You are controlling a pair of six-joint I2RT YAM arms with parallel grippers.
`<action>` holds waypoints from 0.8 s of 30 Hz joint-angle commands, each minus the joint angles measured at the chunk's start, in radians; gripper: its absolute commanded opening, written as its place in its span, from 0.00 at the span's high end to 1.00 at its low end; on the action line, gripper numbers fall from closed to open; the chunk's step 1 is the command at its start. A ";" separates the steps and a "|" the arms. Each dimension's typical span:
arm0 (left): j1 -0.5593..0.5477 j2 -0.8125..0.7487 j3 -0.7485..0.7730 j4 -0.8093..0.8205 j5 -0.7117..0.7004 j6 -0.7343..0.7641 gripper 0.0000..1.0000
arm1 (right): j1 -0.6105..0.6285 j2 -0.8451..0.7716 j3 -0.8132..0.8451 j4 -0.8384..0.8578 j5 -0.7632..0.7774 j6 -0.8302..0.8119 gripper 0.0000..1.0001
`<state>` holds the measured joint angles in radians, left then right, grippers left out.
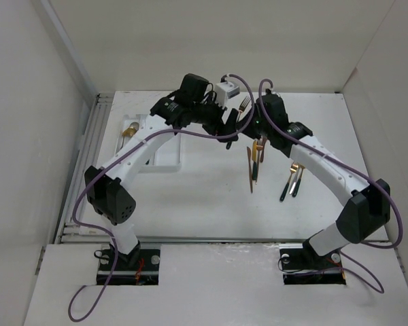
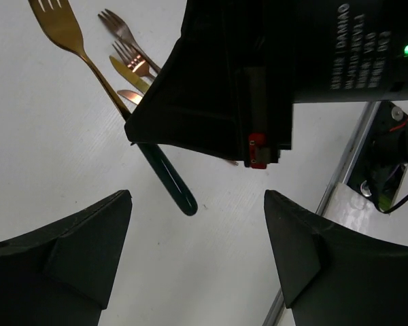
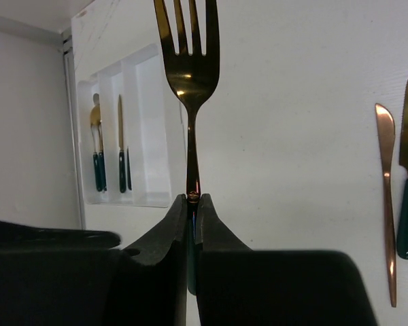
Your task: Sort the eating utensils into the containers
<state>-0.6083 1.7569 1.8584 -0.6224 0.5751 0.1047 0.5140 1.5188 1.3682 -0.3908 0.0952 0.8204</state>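
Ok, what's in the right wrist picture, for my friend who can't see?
The right gripper is shut on a shiny gold metal fork, tines up. Behind it, a white plastic tray holds a few dark-handled utensils.

This is a robotics lab test cell rather than a home or kitchen: plain white panel walls (image 1: 27, 136) box in a bare white counter (image 1: 204, 210) on three sides. A white-and-black jointed left arm (image 1: 132, 158) and right arm (image 1: 330, 166) are bolted at its near edge. Loose purple cables (image 1: 71, 307) trail from them, and grooved aluminium rails (image 1: 78, 183) line the counter's left side.
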 commanded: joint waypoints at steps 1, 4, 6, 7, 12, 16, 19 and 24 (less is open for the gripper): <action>-0.001 -0.010 -0.060 0.065 -0.001 -0.008 0.25 | 0.017 -0.034 0.049 0.056 -0.016 0.054 1.00; -0.001 -0.010 -0.096 0.079 -0.014 -0.017 0.26 | 0.017 -0.043 0.049 0.067 -0.026 0.075 1.00; -0.001 -0.019 -0.108 0.088 -0.014 -0.017 0.28 | 0.026 -0.043 0.049 0.067 -0.026 0.088 1.00; -0.001 -0.019 -0.120 0.089 -0.003 -0.017 0.30 | 0.026 -0.043 0.049 0.067 -0.017 0.088 1.00; -0.001 -0.019 -0.130 0.121 -0.040 -0.037 0.43 | 0.046 -0.052 0.040 0.081 -0.028 0.098 1.00; -0.001 -0.008 -0.130 0.130 -0.102 -0.059 0.49 | 0.058 -0.043 0.040 0.081 -0.038 0.098 1.00; -0.001 -0.008 -0.152 0.148 -0.112 -0.059 0.58 | 0.058 -0.033 0.040 0.081 -0.048 0.098 1.00; -0.001 0.001 -0.188 0.158 -0.147 -0.068 0.78 | 0.058 -0.032 0.040 0.081 -0.057 0.108 1.00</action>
<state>-0.6094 1.7618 1.6875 -0.4965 0.4541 0.0441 0.5644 1.5116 1.3682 -0.3729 0.0525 0.9134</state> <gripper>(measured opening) 0.238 0.051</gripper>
